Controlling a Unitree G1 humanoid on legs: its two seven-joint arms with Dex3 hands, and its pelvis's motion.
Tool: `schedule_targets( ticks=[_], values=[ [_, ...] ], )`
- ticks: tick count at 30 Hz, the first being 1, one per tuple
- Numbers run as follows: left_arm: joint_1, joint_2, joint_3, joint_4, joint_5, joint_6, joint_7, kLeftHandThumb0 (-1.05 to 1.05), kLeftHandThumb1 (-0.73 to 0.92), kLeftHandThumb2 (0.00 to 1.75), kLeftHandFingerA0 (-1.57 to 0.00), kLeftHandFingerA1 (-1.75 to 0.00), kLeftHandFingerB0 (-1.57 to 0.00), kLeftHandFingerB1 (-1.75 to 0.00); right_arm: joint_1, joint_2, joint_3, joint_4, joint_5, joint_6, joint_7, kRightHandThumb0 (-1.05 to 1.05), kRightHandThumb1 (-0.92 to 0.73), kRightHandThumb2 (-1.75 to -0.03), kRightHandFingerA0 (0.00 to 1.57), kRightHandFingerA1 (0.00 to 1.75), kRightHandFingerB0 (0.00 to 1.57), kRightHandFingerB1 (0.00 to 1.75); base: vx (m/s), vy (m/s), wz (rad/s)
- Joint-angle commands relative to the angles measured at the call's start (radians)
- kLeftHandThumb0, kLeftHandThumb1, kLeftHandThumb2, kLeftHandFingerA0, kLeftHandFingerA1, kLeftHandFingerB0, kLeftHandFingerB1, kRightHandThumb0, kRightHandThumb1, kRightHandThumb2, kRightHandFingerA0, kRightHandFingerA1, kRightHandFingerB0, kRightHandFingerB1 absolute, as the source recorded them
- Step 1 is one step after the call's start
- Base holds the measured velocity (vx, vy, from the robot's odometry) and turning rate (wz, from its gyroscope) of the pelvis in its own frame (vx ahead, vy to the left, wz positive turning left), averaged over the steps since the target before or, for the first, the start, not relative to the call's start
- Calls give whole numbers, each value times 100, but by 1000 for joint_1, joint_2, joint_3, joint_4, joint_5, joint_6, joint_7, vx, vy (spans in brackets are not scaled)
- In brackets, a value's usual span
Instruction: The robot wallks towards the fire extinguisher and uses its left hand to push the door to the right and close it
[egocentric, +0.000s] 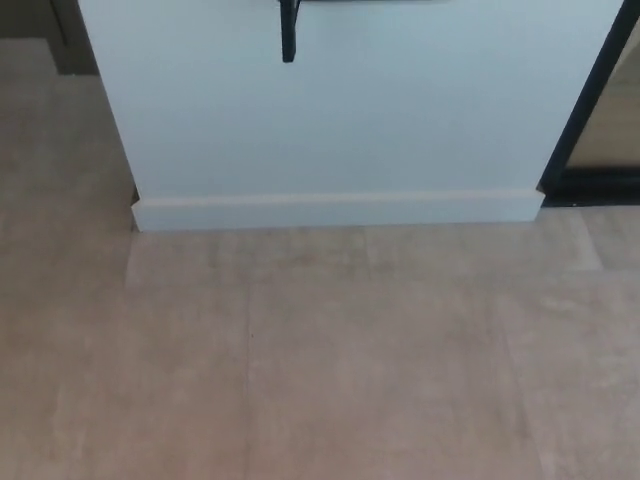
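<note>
Only a pale wall section (340, 110) with a white skirting board (338, 210) fills the top of the head view. The lower end of the open black cabinet door hangs down from the top edge, joined to a dark strip along that edge. Neither of my hands shows. No fire extinguisher can be made out.
Beige floor tiles (320, 360) stretch from the skirting to the bottom edge. A black frame (590, 100) slants down the right side of the wall, with a dark threshold at its foot. The wall's left corner ends near a darker recess (60, 40).
</note>
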Motion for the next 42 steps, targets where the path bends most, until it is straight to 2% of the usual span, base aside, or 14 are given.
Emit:
schedule_targets(
  ticks=[1,3,4,11,12,15,16,20,28,29,35,36,40,42],
  values=[
    [3,7,3,-2,-16,-4,-5,-56,34,71,-26,-54,-22,-45,-4,-15,1,6,-4,13,-5,-62,-46,-55,19,48,9,32,178,203,0],
    [2,11,7,-3,-19,0,-11,-56,34,71,-26,-54,-22,-45,-9,-18,9,20,-13,5,-12,-62,-46,-55,19,48,9,32,216,109,5],
    [4,11,6,-7,-17,0,-12,-56,34,72,-26,-55,-22,-45,-7,-18,7,19,-12,2,-12,-64,-37,-75,17,54,5,42,200,9,10],
    [2,18,3,11,-11,3,-17,-54,34,70,-24,-52,-22,-44,-21,-14,5,39,-6,7,-15,-62,-38,-72,19,54,8,41,248,-123,13],
    [4,18,4,8,-12,2,-20,-55,34,71,-24,-53,-22,-45,-30,-12,3,52,-3,10,-16,-60,-37,-72,24,56,8,40,330,-234,-10],
    [5,18,5,8,-12,1,-21,-55,34,71,-24,-53,-22,-45,-35,-11,2,61,-1,8,-17,-60,-37,-72,24,56,8,40,242,-223,11],
    [8,13,13,3,-23,8,-26,-50,36,69,-23,-52,-23,-44,-30,-17,8,55,-8,6,-17,-65,-38,-74,19,54,6,41,230,-144,8],
    [8,10,15,8,-21,4,-27,-50,34,69,-24,-53,-23,-45,-30,-14,3,51,3,0,-12,-63,-38,-73,20,55,7,41,288,-56,-7],
    [13,9,20,2,-28,8,-34,-51,35,69,-23,-52,-22,-45,-21,-16,0,27,11,3,6,-65,-38,-73,17,54,7,42,318,145,-22],
    [12,12,14,8,-19,0,-32,-52,43,53,-28,-46,-29,-35,-23,-17,2,28,8,7,5,-63,-38,-73,22,55,8,41,354,273,26],
    [3,16,-1,33,-8,-11,-24,-52,42,53,-28,-47,-30,-35,-17,-17,2,16,9,8,12,-62,-37,-72,22,55,8,41,268,125,4],
    [5,15,-6,32,-5,-8,-21,-52,43,53,-30,-49,-29,-35,-25,-19,8,26,1,8,5,-61,-37,-73,30,58,9,41,205,-7,13],
    [-1,15,-20,44,3,-2,-7,-54,43,54,-29,-52,-30,-35,-29,-26,22,22,-16,11,-8,-63,-37,-74,26,61,8,42,193,-79,6],
    [5,17,-21,38,-1,-9,-13,-55,43,53,-28,-48,-29,-35,-26,-31,27,14,-19,8,-6,-65,-38,-74,22,57,7,41,261,-144,10]
  ],
)
